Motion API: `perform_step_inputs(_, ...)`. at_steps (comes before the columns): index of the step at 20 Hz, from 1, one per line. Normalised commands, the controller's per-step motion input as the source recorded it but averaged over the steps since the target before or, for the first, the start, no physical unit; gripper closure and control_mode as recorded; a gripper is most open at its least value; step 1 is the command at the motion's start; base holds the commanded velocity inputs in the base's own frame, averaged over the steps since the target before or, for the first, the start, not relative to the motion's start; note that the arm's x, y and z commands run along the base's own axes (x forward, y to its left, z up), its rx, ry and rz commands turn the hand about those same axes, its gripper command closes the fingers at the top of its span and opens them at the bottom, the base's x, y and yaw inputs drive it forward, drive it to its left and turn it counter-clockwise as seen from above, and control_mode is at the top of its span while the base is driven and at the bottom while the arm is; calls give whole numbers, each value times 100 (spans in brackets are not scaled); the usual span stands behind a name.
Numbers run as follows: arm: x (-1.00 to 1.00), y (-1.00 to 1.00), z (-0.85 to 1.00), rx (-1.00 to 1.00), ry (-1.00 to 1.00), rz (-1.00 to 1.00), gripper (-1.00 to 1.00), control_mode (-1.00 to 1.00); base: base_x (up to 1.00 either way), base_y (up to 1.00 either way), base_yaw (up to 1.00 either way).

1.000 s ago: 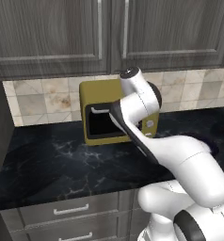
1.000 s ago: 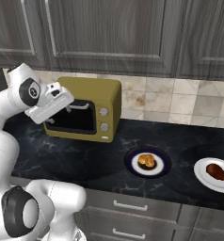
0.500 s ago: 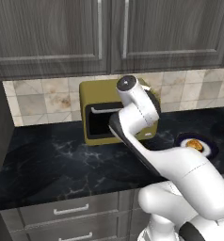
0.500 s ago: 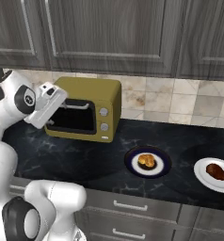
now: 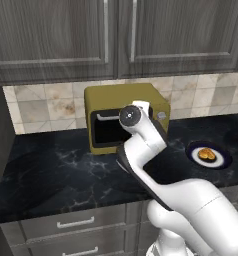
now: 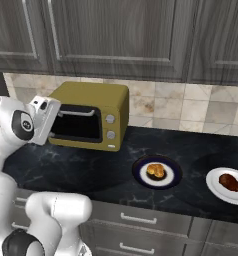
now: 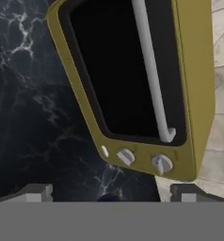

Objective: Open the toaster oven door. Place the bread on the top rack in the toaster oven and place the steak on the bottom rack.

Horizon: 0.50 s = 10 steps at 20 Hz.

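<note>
Oven: mustard-yellow oven [image 6: 93, 115] stands on the black marbled surface [image 6: 91, 170] against the tiled wall, at 11 o'clock in the right base view and just above centre in the left base view.
Door: dark glass door [image 7: 118, 70] looks closed, flush in its yellow frame; its pale bar handle [image 7: 151, 70] runs along the upper edge, and two white knobs [image 6: 110, 127] sit at 3 o'clock of the glass in the right base view.
Racks: behind the dark glass, not visible.
Bread: golden lump [image 6: 155, 171] rests on a dark-rimmed plate [image 6: 139, 176], well apart from the oven, at 4 o'clock of it in the right base view; also seen at 3 o'clock in the left base view [image 5: 206, 154].
Steak: reddish-brown chunk [image 6: 229, 182] lies on a white plate [image 6: 216, 190] at 3 o'clock of the bread.
Fingers: two dark tips [image 7: 36, 193] stand wide apart with nothing between them, so the gripper [image 7: 109, 195] is open, aimed at the oven front and apart from the handle.
Arm: white hand [image 6: 43, 120] hangs in front of the oven's left side in the right base view.
Setting: grey wood cabinets [image 6: 116, 35] above.
</note>
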Motion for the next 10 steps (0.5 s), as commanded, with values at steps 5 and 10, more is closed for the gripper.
perform_step_inputs(5, 30, 25, -18, -6, -12, 10, -100, -100, 0, 0, 0)
perform_step_inputs(10, 49, 45, 0, -1, -3, 0, -100, -100, 0, 0, 0)
